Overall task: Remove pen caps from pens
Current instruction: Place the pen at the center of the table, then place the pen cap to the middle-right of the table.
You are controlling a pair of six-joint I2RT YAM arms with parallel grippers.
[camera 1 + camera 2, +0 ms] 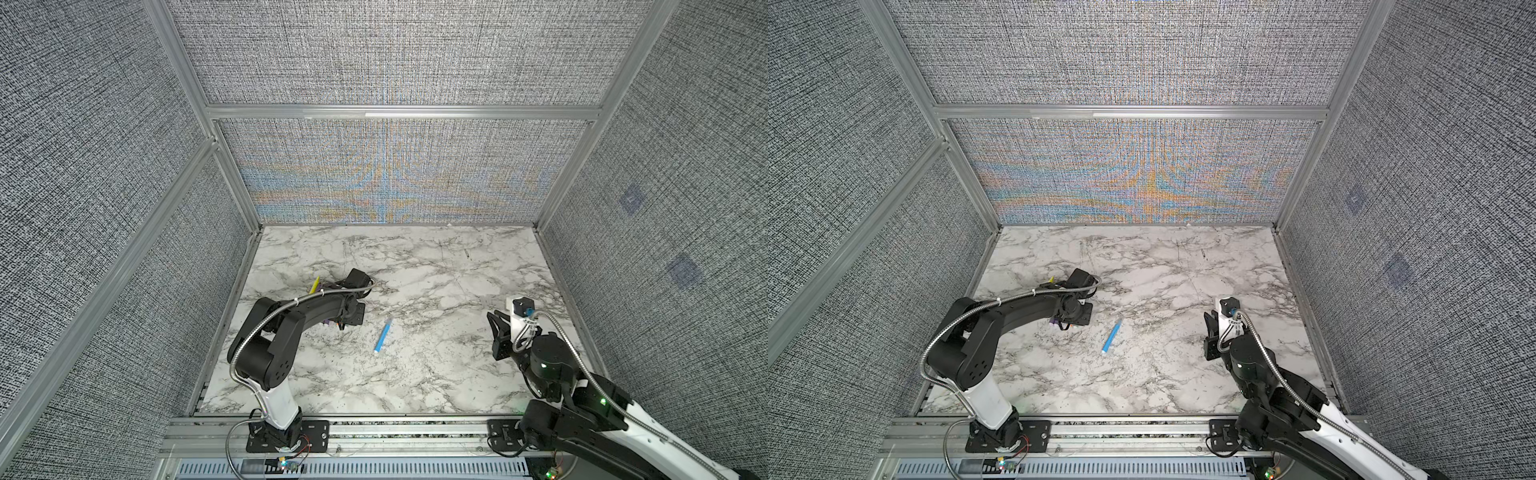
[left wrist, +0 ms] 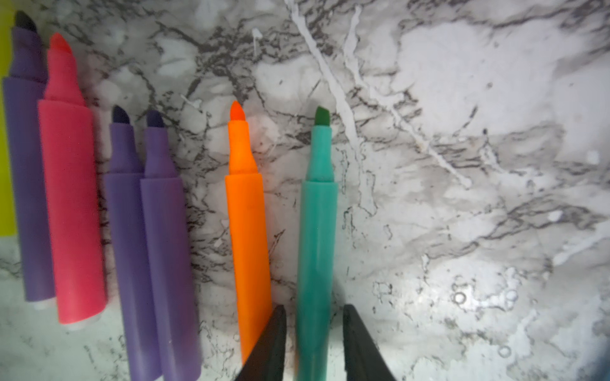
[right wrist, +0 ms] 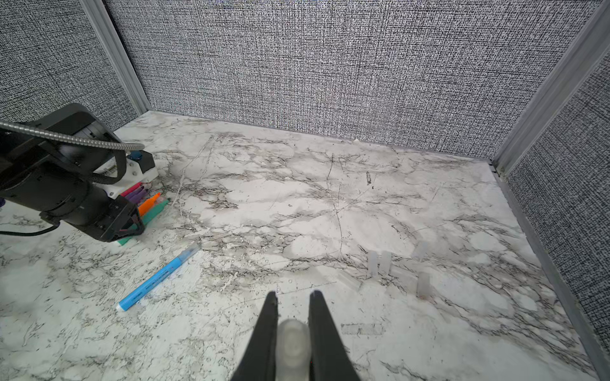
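Left gripper is down low, fingers apart either side of the green pen, a gap each side, with the orange pen just beside. Right gripper is clamped on a clear cap. Blue pen lies mid-table, cap on, and loose caps lie near the right gripper.

Low left pincer parted; right pincer clamped.

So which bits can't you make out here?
- Pen row: both top views, mostly under the left arm.
- Green pen's rear: left wrist view, cut by the edge.
- Loose caps: too faint in both top views.
- Cap in the right claw: right wrist view, blurred.
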